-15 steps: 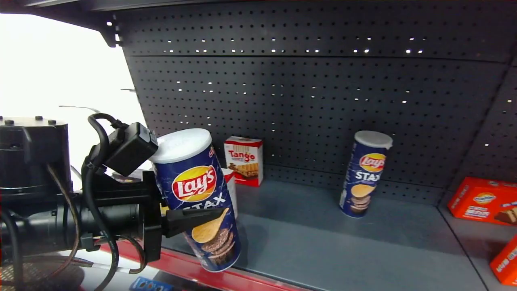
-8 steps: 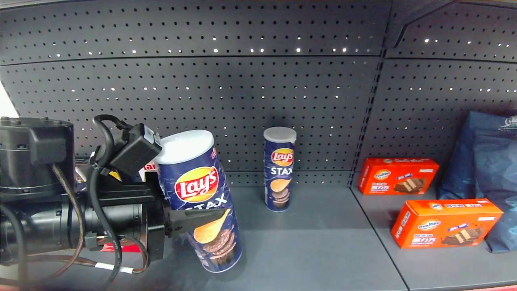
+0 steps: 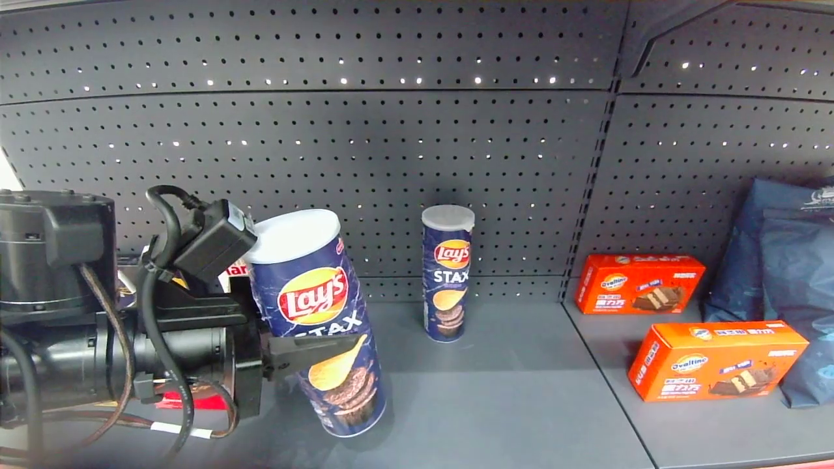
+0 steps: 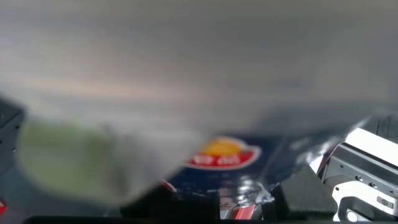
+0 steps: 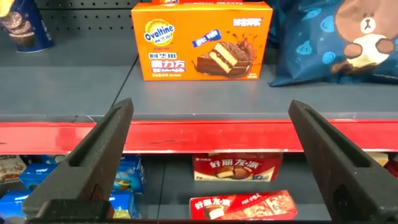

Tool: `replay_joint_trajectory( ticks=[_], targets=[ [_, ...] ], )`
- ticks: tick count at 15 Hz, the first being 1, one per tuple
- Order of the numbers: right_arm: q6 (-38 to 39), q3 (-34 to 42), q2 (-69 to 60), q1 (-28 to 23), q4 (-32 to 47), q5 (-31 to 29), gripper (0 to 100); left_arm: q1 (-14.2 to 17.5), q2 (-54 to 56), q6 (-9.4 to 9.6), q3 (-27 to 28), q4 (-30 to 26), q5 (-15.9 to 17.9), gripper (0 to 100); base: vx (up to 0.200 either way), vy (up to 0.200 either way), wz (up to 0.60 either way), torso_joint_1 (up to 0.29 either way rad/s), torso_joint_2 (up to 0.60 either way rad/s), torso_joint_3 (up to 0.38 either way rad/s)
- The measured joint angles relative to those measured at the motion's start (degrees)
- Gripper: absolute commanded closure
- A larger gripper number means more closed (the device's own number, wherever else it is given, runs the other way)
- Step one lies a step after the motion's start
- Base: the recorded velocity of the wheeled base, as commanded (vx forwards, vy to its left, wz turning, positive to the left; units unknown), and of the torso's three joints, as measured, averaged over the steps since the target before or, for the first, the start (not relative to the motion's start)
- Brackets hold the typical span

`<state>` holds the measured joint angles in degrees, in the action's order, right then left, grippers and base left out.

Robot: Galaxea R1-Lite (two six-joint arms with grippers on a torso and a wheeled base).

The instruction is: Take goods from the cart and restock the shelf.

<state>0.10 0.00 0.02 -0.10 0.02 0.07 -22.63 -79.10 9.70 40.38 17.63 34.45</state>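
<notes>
My left gripper [image 3: 313, 342] is shut on a dark blue chip can [image 3: 316, 319] with a white lid, held tilted at the left end of the grey shelf [image 3: 508, 397]. Its base hangs close over the shelf floor; I cannot tell whether it touches. The same can [image 4: 224, 152] sits blurred right before the left wrist camera. A second, matching can [image 3: 447, 273] stands upright against the pegboard back, to the right of the held one. My right gripper [image 5: 214, 162] is open and holds nothing, in front of the shelf's red front edge [image 5: 205, 134].
Two orange snack boxes [image 3: 638, 283] [image 3: 717, 358] lie on the right shelf section, with dark blue bags [image 3: 795, 273] beyond them. A red and white box [image 3: 234, 270] peeks out behind the left arm. Between the cans and the orange boxes the shelf floor is bare. Goods [image 5: 236, 168] fill the shelf below.
The head view has swung right along the shelf, bringing the orange boxes and blue bags into sight. The held can keeps its place in my left gripper.
</notes>
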Motion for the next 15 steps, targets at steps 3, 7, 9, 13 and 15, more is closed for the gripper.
replay_joint_trajectory(
  ticks=[3,7,9,13,15],
  targets=[
    [0.0,0.0,0.0,0.0,0.0,0.0,0,0.2,0.1,-0.02,-0.3,0.0,-0.1,100,0.0,0.0,0.0,0.0,0.0,0.0],
    [-0.8,-0.1,0.7,-0.3,0.0,-0.6,0,0.1,0.2,-0.07,-0.6,-0.1,-0.3,100,0.0,0.0,0.0,0.0,0.0,0.0],
    [0.6,-3.2,1.9,-0.3,0.0,-0.8,0,0.0,0.4,-0.27,-0.4,-0.4,-0.2,100,0.0,0.0,0.0,0.0,0.0,0.0],
    [1.3,-17.6,13.9,4.4,0.9,4.9,0,-0.5,0.6,-0.16,-0.1,-1.1,-4.1,100,0.0,0.0,0.0,0.0,0.0,0.0],
    [0.5,-22.5,21.3,8.5,1.3,8.5,0,-0.4,0.6,-0.21,0.1,-1.1,-4.3,100,0.0,0.0,0.0,0.0,0.0,0.0]
  ],
)
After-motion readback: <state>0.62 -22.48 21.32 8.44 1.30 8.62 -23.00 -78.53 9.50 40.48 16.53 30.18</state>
